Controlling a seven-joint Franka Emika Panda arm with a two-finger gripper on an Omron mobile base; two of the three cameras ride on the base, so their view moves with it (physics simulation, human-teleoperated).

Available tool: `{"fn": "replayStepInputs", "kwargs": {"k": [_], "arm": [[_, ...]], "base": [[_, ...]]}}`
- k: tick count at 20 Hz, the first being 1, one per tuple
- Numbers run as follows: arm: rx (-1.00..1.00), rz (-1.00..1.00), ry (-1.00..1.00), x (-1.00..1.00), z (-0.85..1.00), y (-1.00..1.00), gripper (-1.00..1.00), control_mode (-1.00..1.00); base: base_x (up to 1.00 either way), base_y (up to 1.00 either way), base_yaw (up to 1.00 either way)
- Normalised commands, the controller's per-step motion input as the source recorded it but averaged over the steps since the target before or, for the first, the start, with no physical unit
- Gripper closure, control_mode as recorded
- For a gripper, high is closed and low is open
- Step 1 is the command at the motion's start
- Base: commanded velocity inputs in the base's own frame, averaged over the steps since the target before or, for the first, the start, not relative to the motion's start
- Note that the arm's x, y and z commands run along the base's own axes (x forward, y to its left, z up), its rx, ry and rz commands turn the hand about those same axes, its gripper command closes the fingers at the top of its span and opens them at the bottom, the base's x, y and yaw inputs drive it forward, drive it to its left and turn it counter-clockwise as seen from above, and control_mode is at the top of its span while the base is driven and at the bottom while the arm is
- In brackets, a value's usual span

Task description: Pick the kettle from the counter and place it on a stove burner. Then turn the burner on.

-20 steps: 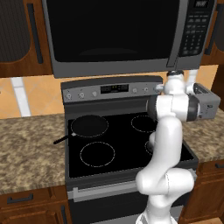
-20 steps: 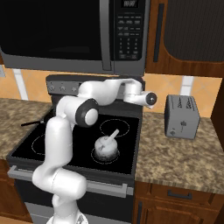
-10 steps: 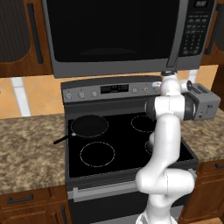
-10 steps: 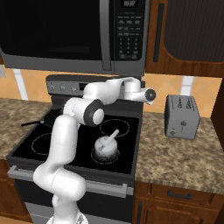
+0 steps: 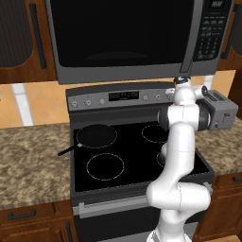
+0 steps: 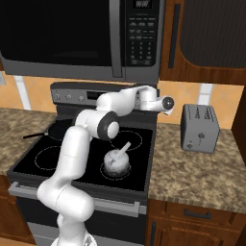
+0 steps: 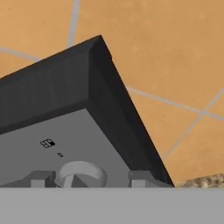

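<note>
The silver-grey kettle (image 6: 116,163) stands upright on the front right stove burner (image 6: 129,175) of the black glass cooktop, apart from the arm. My hand (image 6: 150,100) is stretched to the right end of the stove's grey control panel (image 5: 118,97). In the hand view my gripper (image 7: 91,179) is open, its fingertips (image 7: 43,178) on either side of a round grey knob (image 7: 82,173) on that panel. The granite counter (image 6: 192,168) runs along both sides of the stove.
A flat black frying pan (image 5: 96,136) lies on the back left burner, its handle reaching over the left counter. A grey toaster (image 6: 199,128) stands on the right counter close to my hand. The microwave (image 5: 123,38) hangs low above the panel.
My hand has risen slightly and moved closer to the right end of the control panel. The kettle has stayed on its burner.
</note>
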Motion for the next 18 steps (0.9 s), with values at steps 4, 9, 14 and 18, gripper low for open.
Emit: {"fn": "replayStepInputs", "kwargs": {"k": [4, 9, 14, 18], "arm": [[0.00, -0.01, 0.00, 0.16, -0.01, 0.02, -1.00, -1.00], [-0.04, 0.00, -0.03, 0.00, -0.02, 0.28, -1.00, -1.00], [-0.10, 0.00, 0.00, 0.04, -0.04, 0.21, -1.00, -1.00], [-0.04, 0.00, 0.00, 0.32, -0.04, 0.03, -1.00, -1.00]], "base": [[0.00, 0.00, 0.00], [0.00, 0.00, 0.00], [0.00, 0.00, 0.00], [0.00, 0.00, 0.00]]}}
